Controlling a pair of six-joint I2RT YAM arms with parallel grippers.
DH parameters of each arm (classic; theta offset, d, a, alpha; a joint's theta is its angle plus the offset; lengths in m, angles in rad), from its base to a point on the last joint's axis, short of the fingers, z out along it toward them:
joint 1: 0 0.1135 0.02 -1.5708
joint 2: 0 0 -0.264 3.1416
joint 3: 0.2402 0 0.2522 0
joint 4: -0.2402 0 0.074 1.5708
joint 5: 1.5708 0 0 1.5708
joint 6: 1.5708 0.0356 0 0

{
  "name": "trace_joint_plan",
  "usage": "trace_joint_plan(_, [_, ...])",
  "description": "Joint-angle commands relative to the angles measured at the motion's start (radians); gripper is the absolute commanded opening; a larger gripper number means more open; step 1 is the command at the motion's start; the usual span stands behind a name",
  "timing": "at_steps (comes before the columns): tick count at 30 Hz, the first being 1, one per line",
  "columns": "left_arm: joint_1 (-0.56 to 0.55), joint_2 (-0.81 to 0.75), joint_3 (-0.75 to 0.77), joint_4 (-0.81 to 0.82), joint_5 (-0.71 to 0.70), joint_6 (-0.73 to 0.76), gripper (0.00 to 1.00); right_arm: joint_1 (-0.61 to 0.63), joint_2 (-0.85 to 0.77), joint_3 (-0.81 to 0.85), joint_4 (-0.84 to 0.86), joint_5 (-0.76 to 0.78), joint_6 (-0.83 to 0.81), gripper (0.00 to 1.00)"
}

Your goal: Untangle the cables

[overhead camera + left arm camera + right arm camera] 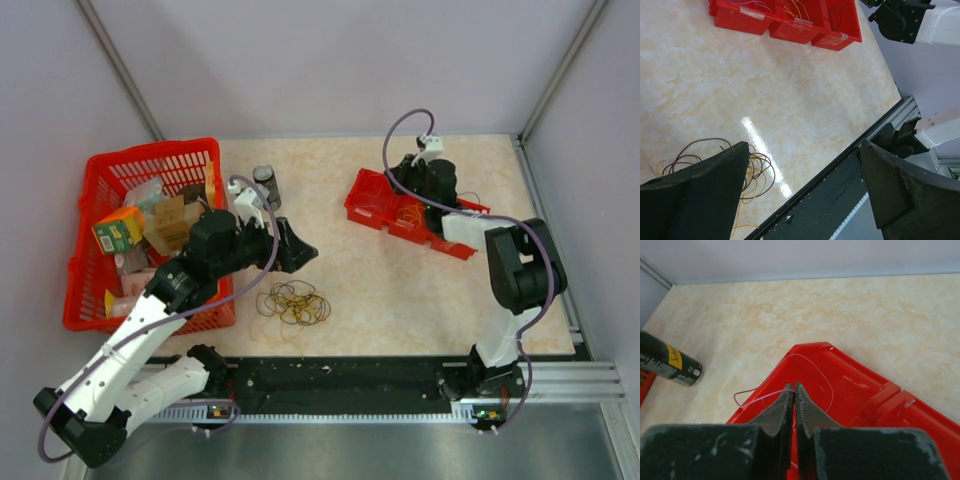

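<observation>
On the marbled table (400, 290), near its front edge, the cables (293, 303) lie as a loose tangle of yellow and dark brown loops. The left gripper (298, 250) hangs just beyond them, its jaws spread wide and holding nothing. Well apart to the right, a pale wire (812, 362) arcs over the end compartment of a red tray (860, 390), pinched between the pressed-together fingertips of the right gripper (795, 388). At the left, a dark can (266, 185) stands beside a red basket (100, 180) of boxes.
</observation>
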Motion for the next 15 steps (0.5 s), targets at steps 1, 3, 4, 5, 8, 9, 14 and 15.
trace_joint_plan(1, [0.001, 0.017, -0.011, 0.034, 0.059, 0.013, 0.96, 0.009, -0.122, 0.034, -0.101, -0.04, -0.108, 0.0])
trace_joint_plan(3, [0.001, 0.031, -0.022, 0.035, 0.071, 0.008, 0.97, 0.027, -0.126, 0.051, -0.193, -0.054, -0.155, 0.0])
trace_joint_plan(4, [-0.001, 0.039, -0.03, 0.038, 0.074, 0.008, 0.97, 0.035, -0.119, 0.06, -0.224, -0.058, -0.165, 0.0])
trace_joint_plan(5, [-0.002, 0.051, -0.033, 0.038, 0.079, 0.008, 0.97, 0.047, -0.107, 0.091, -0.302, -0.049, -0.175, 0.0])
trace_joint_plan(8, [-0.016, 0.08, -0.036, 0.037, 0.076, 0.022, 0.88, 0.074, -0.047, 0.162, -0.478, 0.036, -0.191, 0.0])
trace_joint_plan(9, [-0.022, 0.088, -0.033, 0.028, 0.072, 0.025, 0.84, 0.076, -0.046, 0.153, -0.492, 0.061, -0.183, 0.0])
trace_joint_plan(14, [-0.067, 0.109, -0.048, 0.021, 0.042, 0.031, 0.72, 0.076, -0.046, 0.157, -0.601, 0.152, -0.133, 0.0])
trace_joint_plan(15, [-0.073, 0.12, -0.053, 0.023, 0.036, 0.031, 0.71, 0.076, -0.049, 0.162, -0.618, 0.153, -0.125, 0.0])
